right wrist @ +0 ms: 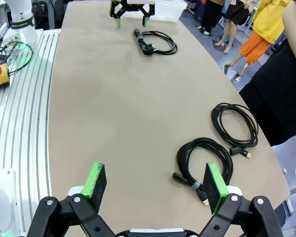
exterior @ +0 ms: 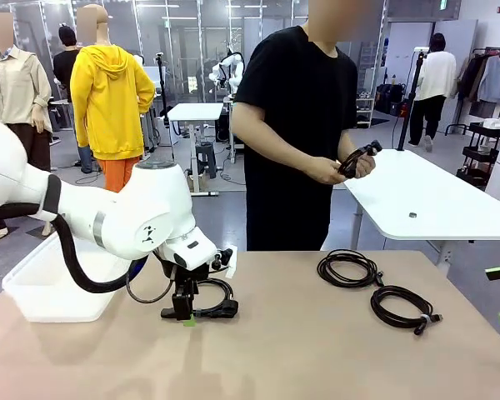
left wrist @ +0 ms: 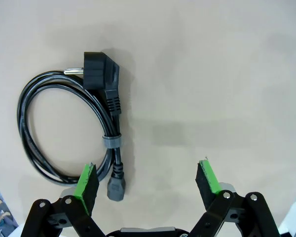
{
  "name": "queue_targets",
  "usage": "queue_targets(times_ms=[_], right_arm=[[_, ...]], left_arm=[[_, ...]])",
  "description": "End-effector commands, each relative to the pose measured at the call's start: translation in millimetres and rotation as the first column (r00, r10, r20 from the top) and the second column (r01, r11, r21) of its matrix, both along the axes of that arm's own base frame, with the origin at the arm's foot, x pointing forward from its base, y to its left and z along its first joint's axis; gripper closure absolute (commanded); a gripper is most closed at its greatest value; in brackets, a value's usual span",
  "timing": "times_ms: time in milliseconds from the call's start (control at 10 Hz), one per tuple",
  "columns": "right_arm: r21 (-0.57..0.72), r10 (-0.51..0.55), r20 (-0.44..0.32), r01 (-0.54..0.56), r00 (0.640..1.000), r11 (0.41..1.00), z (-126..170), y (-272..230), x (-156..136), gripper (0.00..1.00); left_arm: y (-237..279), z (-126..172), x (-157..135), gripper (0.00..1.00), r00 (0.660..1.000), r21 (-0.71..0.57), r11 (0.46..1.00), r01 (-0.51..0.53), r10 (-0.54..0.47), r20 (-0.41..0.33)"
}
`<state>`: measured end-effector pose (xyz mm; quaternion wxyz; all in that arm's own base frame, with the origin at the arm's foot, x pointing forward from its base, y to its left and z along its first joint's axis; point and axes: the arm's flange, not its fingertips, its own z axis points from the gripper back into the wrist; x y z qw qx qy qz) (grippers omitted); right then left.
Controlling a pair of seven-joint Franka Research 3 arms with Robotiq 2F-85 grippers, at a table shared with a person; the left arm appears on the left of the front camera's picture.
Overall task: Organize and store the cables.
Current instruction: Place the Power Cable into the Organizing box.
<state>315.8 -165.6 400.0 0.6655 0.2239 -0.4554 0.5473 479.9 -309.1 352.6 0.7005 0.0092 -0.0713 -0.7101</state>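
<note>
Your left gripper [left wrist: 147, 170] is hovering, fingers apart; the cable [left wrist: 112, 141] is lying beside one finger, mostly outside them.

- Grey floor [exterior: 225, 218] past the far edge of the tan table [exterior: 317, 358].
- A white side table [exterior: 433, 200] at right; a small white table [exterior: 194, 112] farther back.
- Glass partitions [exterior: 183, 42] behind, clothes rack [exterior: 492, 79] far right.

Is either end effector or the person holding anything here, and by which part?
The left end effector and right end effector are open, empty. The person's hands hold a cable coil around its loops.
</note>
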Motion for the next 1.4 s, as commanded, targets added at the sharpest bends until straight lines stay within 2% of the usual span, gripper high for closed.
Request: queue_targets(times_ms=[0, 400, 800, 900, 1000, 1100, 1200, 1300], right_arm=[[0.007, -0.007, -0.018, 0.007, 1.000, 1.000, 3.8, 2.0, -1.9, 0.00], [0.007, -0.007, -0.018, 0.007, 1.000, 1.000, 3.8, 2.0, -1.9, 0.00], [0.007, -0.007, -0.018, 0.007, 1.000, 1.000, 3.8, 2.0, -1.9, 0.00], [0.007, -0.007, -0.018, 0.007, 1.000, 1.000, 3.8, 2.0, -1.9, 0.00], [0.007, -0.007, -0.018, 0.007, 1.000, 1.000, 3.8, 2.0, -1.9, 0.00], [0.007, -0.007, -0.018, 0.007, 1.000, 1.000, 3.8, 2.0, -1.9, 0.00], [0.007, -0.007, -0.018, 0.007, 1.000, 1.000, 3.8, 2.0, -1.9, 0.00], [0.007, -0.007, -0.018, 0.007, 1.000, 1.000, 3.8, 2.0, -1.9, 0.00]], left_arm=[[-7.3, -4.8, 21.8, 0.00, 1.000, 0.037, 0.999, -0.013, 0.014, -0.009], [-13.6, -27.1, 56.5, 0.00, 0.997, 0.067, 0.998, -0.011, 0.016, -0.082], [-24.3, -35.8, 71.0, 0.03, 0.991, 0.082, 0.996, -0.040, 0.050, -0.125], [-25.6, -36.4, 71.9, 0.27, 0.989, 0.077, 0.996, -0.048, 0.058, -0.139], [-26.3, -36.8, 73.0, 0.46, 0.986, 0.082, 0.995, -0.056, 0.068, -0.150], [-26.4, -39.5, 74.3, 0.85, 0.986, 0.093, 0.994, -0.052, 0.066, -0.153], [-27.6, -41.0, 74.6, 1.00, 0.984, 0.108, 0.993, -0.051, 0.068, -0.164], [-30.4, -40.5, 74.9, 1.00, 0.982, 0.115, 0.992, -0.049, 0.069, -0.176]])
